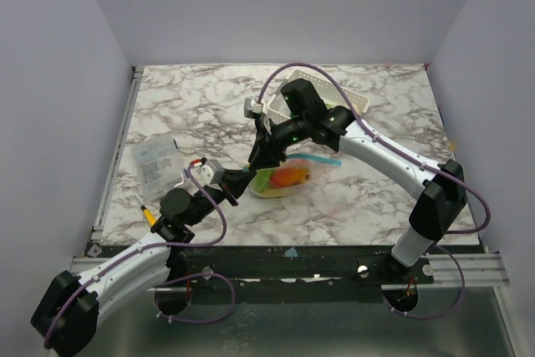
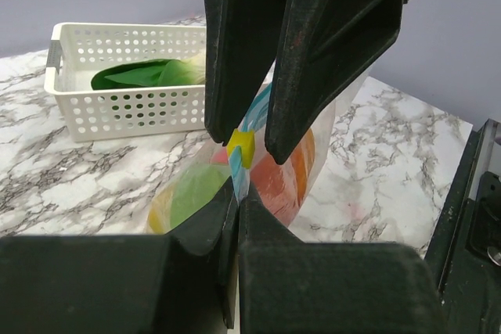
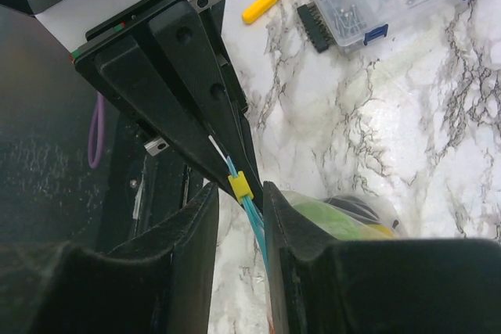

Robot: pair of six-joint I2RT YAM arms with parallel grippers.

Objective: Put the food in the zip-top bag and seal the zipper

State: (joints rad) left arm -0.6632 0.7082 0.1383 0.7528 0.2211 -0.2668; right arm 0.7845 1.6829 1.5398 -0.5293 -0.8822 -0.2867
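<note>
Clear crinkly plastic zip-top bag (image 2: 325,138), glossy food (image 2: 274,181), marble-patterned table (image 1: 201,106), perforated white plastic basket (image 2: 117,111), matt black fingers (image 2: 329,44)

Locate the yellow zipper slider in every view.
Top external: too small to make out.
Left wrist: slider at centre, just above the middle.
Right wrist: slider left of centre, on the blue zipper.
Shared landmark: the food-filled bag.

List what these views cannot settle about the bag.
- How far the zipper is sealed: fingers cover it in both wrist views; too small from above.
- Whether the right gripper pinches the yellow slider: contact unclear.
- Food count: crinkled zip-top bag and fingers hide pieces.
</note>
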